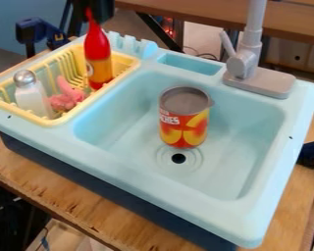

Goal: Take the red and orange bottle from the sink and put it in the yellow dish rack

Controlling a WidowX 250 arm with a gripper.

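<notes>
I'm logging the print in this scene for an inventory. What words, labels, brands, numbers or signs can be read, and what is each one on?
"CHES": white letters on the can, the end of a word whose start I can't make out.
Smaller print above it on the can: too small to read.
Mark on the side of the red bottle: too small to read.
I can read no numbers or signs.

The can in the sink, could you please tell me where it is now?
In the camera view, the can stands upright just above the drain hole, right of the yellow rack.
</notes>
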